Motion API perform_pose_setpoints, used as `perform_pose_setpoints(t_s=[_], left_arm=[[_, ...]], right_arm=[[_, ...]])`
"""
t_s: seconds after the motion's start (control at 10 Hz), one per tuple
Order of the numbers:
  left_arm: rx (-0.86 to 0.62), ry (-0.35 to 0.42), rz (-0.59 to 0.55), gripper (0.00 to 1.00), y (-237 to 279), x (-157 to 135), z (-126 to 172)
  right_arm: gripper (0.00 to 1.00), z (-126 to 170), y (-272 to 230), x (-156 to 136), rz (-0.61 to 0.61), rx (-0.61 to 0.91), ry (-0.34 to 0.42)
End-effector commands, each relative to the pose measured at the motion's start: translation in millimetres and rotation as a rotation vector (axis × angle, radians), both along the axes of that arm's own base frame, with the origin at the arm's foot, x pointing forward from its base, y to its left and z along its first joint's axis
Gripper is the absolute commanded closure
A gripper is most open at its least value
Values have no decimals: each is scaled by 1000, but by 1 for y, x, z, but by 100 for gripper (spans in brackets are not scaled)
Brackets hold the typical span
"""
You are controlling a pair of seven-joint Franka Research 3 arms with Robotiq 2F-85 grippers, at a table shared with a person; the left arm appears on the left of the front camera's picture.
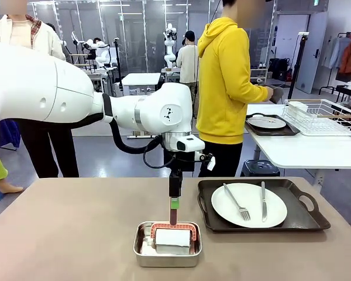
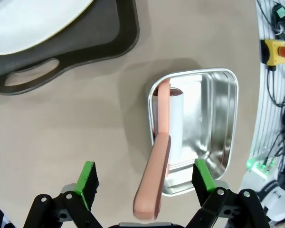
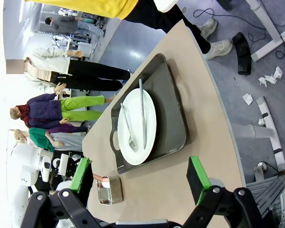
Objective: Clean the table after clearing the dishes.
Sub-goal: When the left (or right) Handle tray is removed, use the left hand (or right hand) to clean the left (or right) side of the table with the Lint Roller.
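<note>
The table (image 1: 70,234) spans the whole lower half of the front view, its taupe top bare on the left. The left arm (image 1: 64,93) sweeps in from the upper left and bends down at the middle of the frame. Behind it, upper centre, a person in a yellow hoodie (image 1: 222,82) stands at the far edge, turned toward the smaller white table (image 1: 304,151) at right, where a wire rack (image 1: 323,117) sits beside a second dark tray (image 1: 278,132) holding a white plate (image 1: 267,122).

On the main table, lower right, a dark handled tray (image 1: 263,226) carries the other plate (image 1: 248,206), with a fork (image 1: 237,202) lying left of a knife (image 1: 263,201) on it. Just left of that tray, at bottom centre, sits a shiny steel pan (image 1: 167,261). Inside it rests a white cleaning roller with a reddish arched frame and a handle.

The left gripper (image 1: 174,219) hangs straight down over the pan, its tip right at the top of the handle. In the left wrist view its green pads (image 2: 88,183) stand spread wide at the bottom of the frame — the handle rises in the gap between them, and neither pad touches it, so the jaws are open and grip nothing.

The right gripper (image 3: 138,183) shows along the bottom of its own view with jaws parted just as wide and nothing between them — only tabletop beyond, with the tray and plate in mid-frame and the pan small at lower left.
</note>
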State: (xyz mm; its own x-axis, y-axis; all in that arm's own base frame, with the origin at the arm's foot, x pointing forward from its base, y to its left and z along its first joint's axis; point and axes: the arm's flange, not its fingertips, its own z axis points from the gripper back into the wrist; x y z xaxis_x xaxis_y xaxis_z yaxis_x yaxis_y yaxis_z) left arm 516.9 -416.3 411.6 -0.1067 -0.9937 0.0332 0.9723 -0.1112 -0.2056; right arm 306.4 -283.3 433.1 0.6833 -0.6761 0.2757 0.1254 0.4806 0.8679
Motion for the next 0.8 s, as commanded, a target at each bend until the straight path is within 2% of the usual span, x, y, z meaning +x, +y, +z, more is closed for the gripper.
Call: perform_pose_setpoints(t_s=[0.0, 0.2, 0.3, 0.4, 0.5, 0.7], left_arm=[[54, 45, 38, 0, 0, -4, 2], [30, 60, 39, 0, 4, -5, 0], [21, 53, 43, 58, 5, -6, 0], [17, 56, 42, 58, 5, -7, 1], [16, 58, 34, 100, 5, -8, 2], [14, 72, 38, 100, 7, -8, 1]], right_arm=[[0, 1, 1, -1, 3, 2, -5], [0, 1, 1, -1, 3, 2, -5], [0, 1, 1, -1, 3, 2, -5], [0, 1, 1, -1, 3, 2, -5], [0, 1, 1, -1, 3, 2, -5], [0, 1, 1, -1, 3, 2, -5]])
